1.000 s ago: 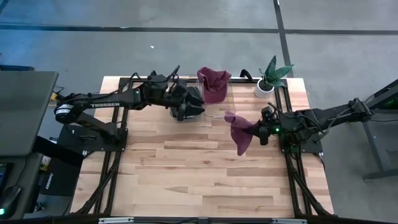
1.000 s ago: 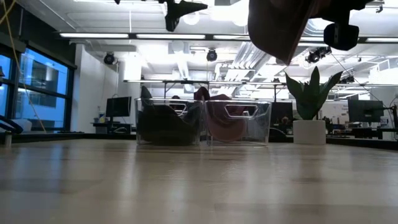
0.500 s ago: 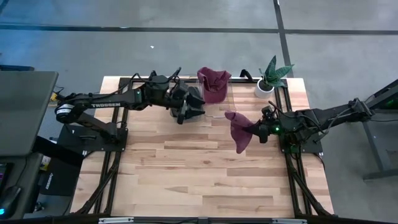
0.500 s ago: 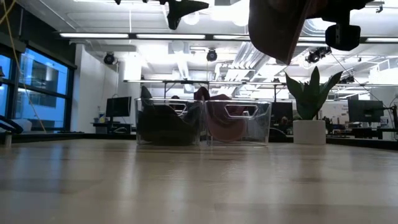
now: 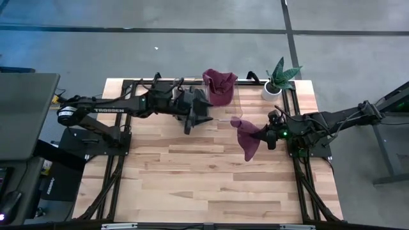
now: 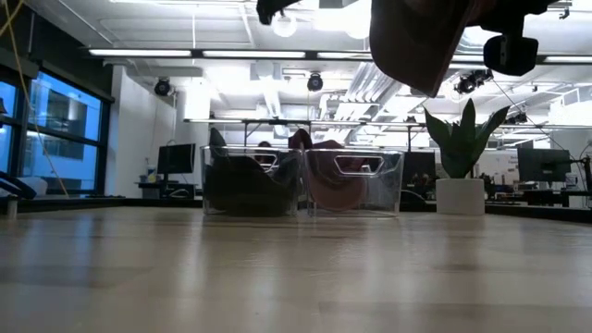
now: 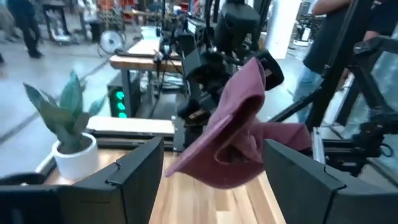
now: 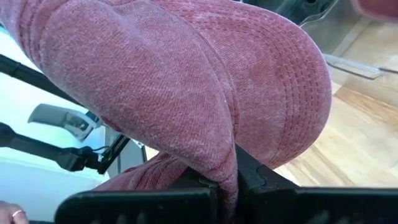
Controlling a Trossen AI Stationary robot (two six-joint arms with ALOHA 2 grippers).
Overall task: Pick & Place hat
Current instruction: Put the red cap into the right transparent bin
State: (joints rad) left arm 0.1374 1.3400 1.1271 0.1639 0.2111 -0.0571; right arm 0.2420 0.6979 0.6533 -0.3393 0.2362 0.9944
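Note:
A maroon hat (image 5: 246,137) hangs high over the table's right half, held by my right gripper (image 5: 264,133), which is shut on it. It also fills the right wrist view (image 8: 186,81) and shows at the top of the low view (image 6: 412,42). My left gripper (image 5: 195,117) is open and holds nothing. It is raised just in front of the two clear bins and faces the hat (image 7: 230,137). A second maroon hat (image 5: 219,85) sits in the right bin and a dark hat (image 6: 245,185) in the left one. My right gripper pinches a fold of the hat's cloth (image 8: 229,163) between its two fingers (image 8: 261,180). It comes level from the table's right. The hat is lifted clear of the table, and most of it sags slack below and to the left of the fingers.
Two clear bins (image 6: 301,180) stand side by side at the far edge. A potted plant (image 5: 278,80) stands at the far right corner, close to my right arm. The near half of the wooden table (image 5: 192,185) is bare.
My left gripper has barely moved, but it has turned toward the right arm. In the low view it is now almost out of the top. The held hat and my right gripper have stayed in place.

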